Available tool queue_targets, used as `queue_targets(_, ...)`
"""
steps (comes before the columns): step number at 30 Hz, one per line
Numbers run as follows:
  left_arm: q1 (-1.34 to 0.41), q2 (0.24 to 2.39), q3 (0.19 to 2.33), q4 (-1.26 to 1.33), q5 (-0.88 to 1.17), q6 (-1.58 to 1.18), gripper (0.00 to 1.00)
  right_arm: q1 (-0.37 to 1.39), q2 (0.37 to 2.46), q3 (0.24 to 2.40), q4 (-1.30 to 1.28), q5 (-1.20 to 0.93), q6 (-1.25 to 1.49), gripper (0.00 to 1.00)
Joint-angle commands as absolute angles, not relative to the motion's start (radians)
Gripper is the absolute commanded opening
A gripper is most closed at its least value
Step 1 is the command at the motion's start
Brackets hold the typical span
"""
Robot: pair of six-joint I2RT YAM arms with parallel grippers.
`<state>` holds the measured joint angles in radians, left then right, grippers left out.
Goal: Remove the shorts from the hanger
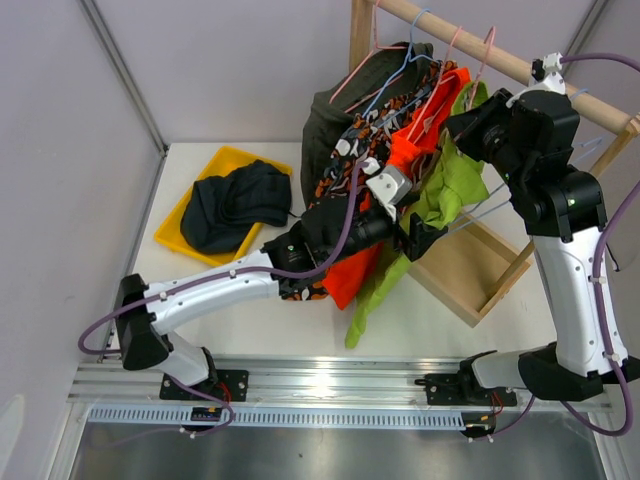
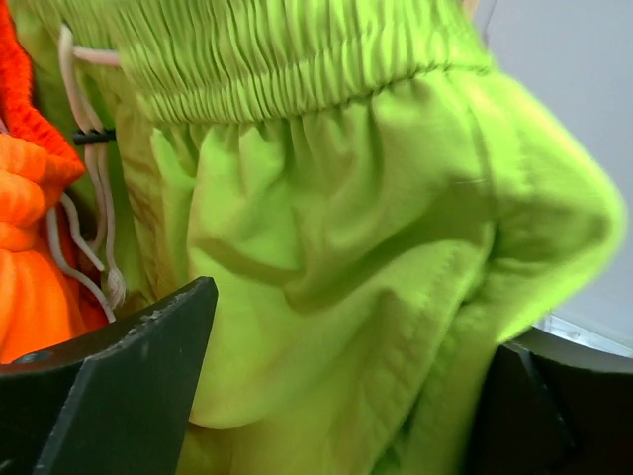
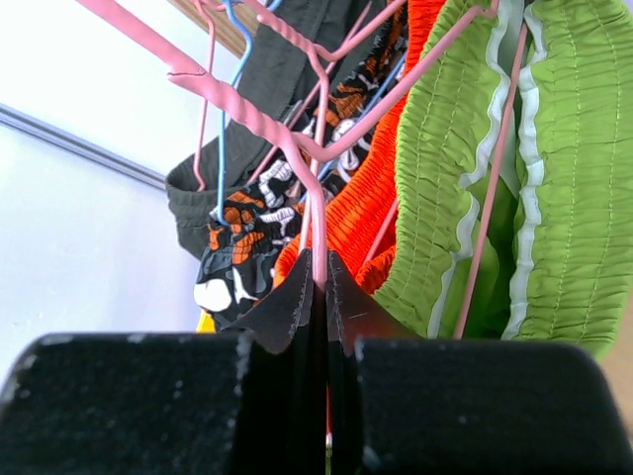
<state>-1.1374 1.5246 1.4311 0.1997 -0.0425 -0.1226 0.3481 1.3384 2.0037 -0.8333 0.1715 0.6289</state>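
Left gripper [image 1: 412, 235] is out at the lime green shorts [image 1: 440, 190]; wrist view shows the jaws spread wide, lime cloth bunched between the fingers [image 2: 129, 381], just under the elastic waistband; not clamped on it as far as I can see.

Right gripper [image 1: 468, 125] is up at the rack; jaws pinched tight on the wire of the pink hanger [image 3: 247, 104], on one arm just past its twisted neck; lime waistband is stretched over that hanger's arm, right of the pinch.

Lime shorts hang on the hanger, rightmost of the bunch; lower end trails down to the table [image 1: 420, 315] in front of the rack base [image 1: 460, 270].

Bright orange shorts [image 1: 405, 150] sit touching the lime pair on its left; camouflage shorts [image 1: 335, 185] next; dark olive shorts [image 1: 330, 125] at the far left end; all crowded together on wire hangers, including a blue hanger [image 3: 220, 148], under the wooden rail [image 1: 470, 45]; orange and camo hems droop behind the left arm's forearm.

Dark navy shorts [image 1: 235, 205] are off the rack, crumpled in the yellow tray [image 1: 225, 160] at the left of the table, well apart from the rest.
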Motion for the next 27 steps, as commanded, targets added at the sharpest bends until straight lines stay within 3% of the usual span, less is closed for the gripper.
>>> queue_targets(1,-1.134,1.436,1.408,0.259,-0.061,-0.127,0.9,0.36,1.344,2.075,-0.767,0.141,0.64,0.0)
queue_targets(3,-1.134,1.421,1.404,0.261,-0.067,-0.129,0.88,0.364,1.345,2.086,-0.769,0.138,0.647,0.0)
queue_targets(7,-1.134,1.413,1.402,0.261,-0.068,-0.129,0.56,0.37,1.345,2.079,-0.759,0.133,0.664,0.0)
queue_targets(8,-1.134,1.411,1.398,0.264,-0.066,-0.129,0.43,0.371,1.347,2.079,-0.758,0.132,0.67,0.0)
queue_targets(14,-1.134,1.397,1.381,0.293,-0.058,-0.14,0.12,0.387,1.336,2.062,-0.742,0.135,0.704,0.0)
queue_targets(15,-1.134,1.396,1.371,0.295,-0.06,-0.143,0.03,0.387,1.33,2.056,-0.736,0.141,0.707,0.0)
queue_targets(27,-1.144,1.244,1.088,0.437,-0.063,-0.23,0.0,0.347,1.327,2.097,-0.722,0.239,0.683,0.0)
